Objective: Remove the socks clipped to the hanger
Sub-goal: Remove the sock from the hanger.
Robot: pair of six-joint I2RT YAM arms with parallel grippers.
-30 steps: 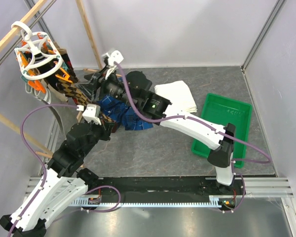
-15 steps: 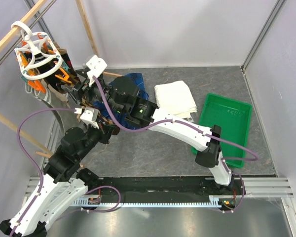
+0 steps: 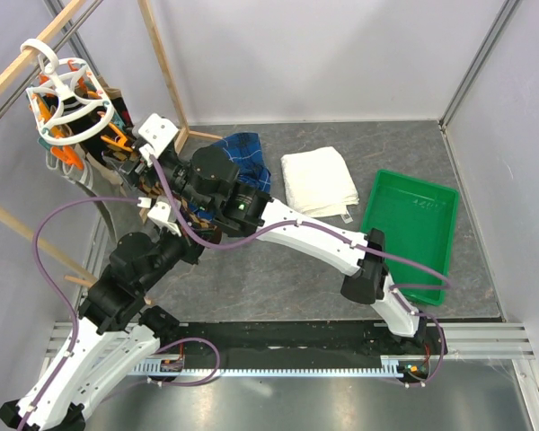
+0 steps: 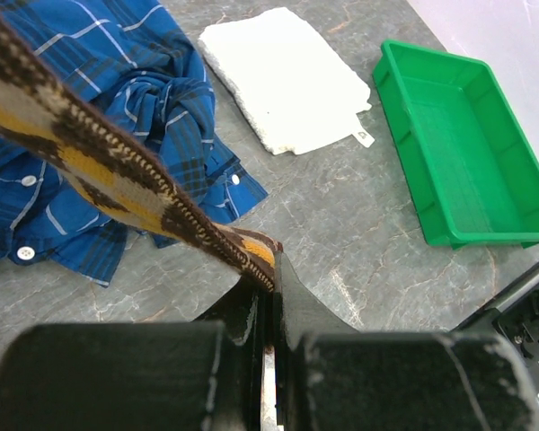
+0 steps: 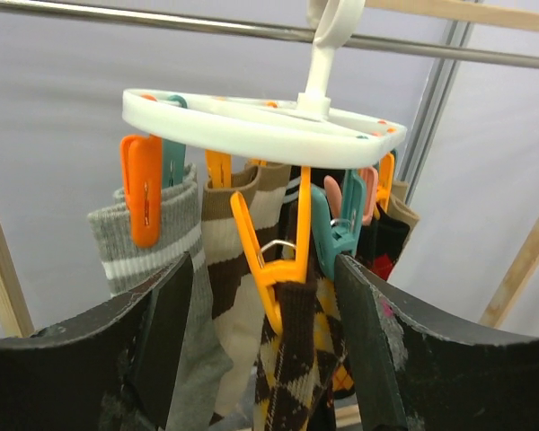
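Socks (image 5: 153,247) hang clipped under hanger (image 5: 251,121); none seen freed. Left end effector (image 4: 271,280) pinches argyle sock's (image 4: 90,162) tail, below hanger. Right end effector (image 5: 263,262) wide, flanking orange clip (image 5: 250,233) under hanger ring.

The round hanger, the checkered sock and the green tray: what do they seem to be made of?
The hanger looks like white moulded plastic, smooth, slightly glossy. The checkered sock is knitted fabric, matte; fine stitches show. The green tray is probably plastic: even colour, rounded rim, slight sheen.
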